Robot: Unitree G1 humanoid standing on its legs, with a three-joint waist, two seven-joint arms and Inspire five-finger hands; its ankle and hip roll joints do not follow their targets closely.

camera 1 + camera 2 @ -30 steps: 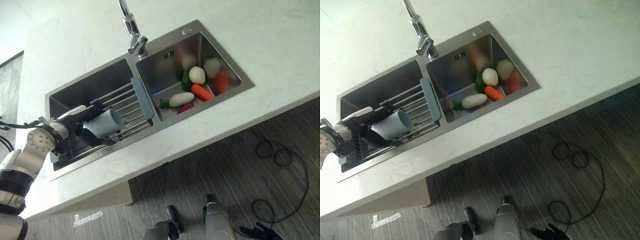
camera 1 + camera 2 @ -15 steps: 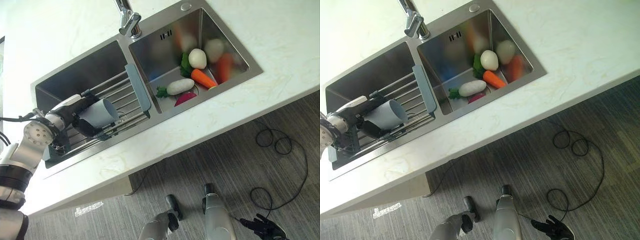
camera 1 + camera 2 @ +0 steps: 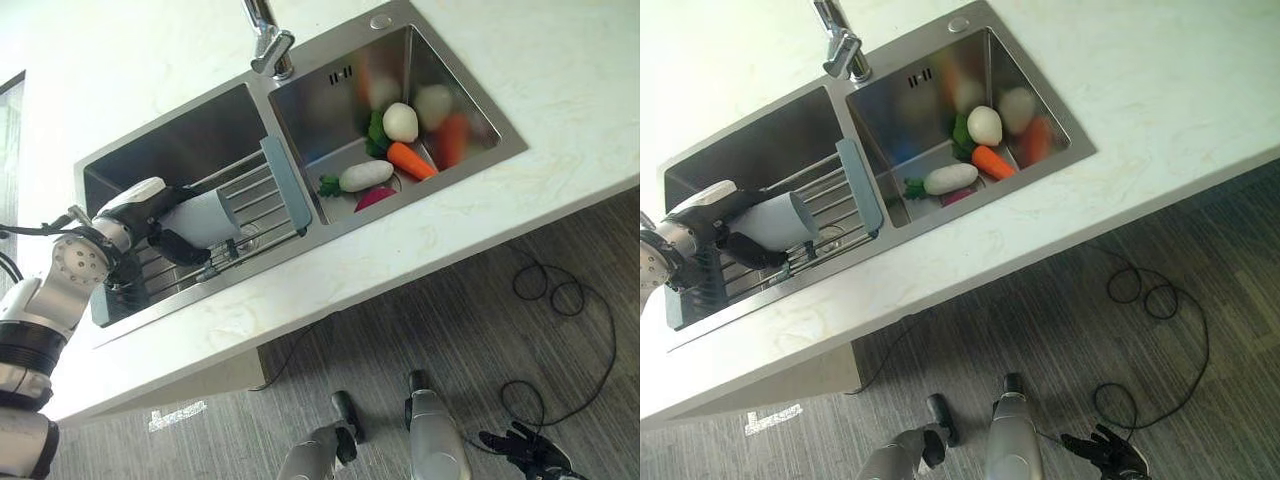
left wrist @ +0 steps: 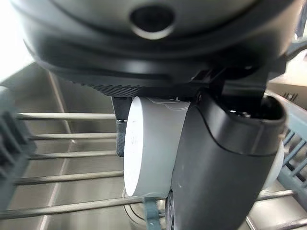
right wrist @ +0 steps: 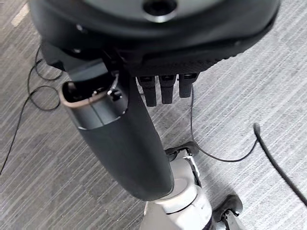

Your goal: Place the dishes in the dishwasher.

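**Cup's being gripped on the sink rack, dishwasher nowhere yet**

So here's where things stand. The left robot hand (image 3: 165, 215) has its fingers and thumb curled round a pale grey-blue cup (image 3: 205, 217), closing on it as it lies on its side on the wire drying rack (image 3: 255, 215) that spans the left basin of the sink (image 3: 150, 160). In the left wrist view you can see the cup's round white base (image 4: 144, 148) tucked against the palm with the thumb (image 4: 220, 167) wrapped across the front, rack bars running underneath. Looks like a grip still closing to me.

The right robot hand (image 5: 129, 139) hangs low beside the sink's desk (image 3: 560, 90), down over the floor, holding nothing. Its thumb is straight and the fingers look loosely relaxed rather than clenched.

Relative to the sink: the faucet (image 3: 268, 40) stands at the back between the two basins, and the right basin has toy veg in it, a carrot (image 3: 412, 160), a white radish (image 3: 364, 175) and a white egg-shaped thing (image 3: 400, 121) among others. Not dishes, so I'd guess they stay put.

Progress-wise I'd call this early. The cup is being gripped but hasn't been lifted yet, and I can't spot a dishwasher at all, so the carry and the actual loading are both left. No other dishes that I can make out on the rack.
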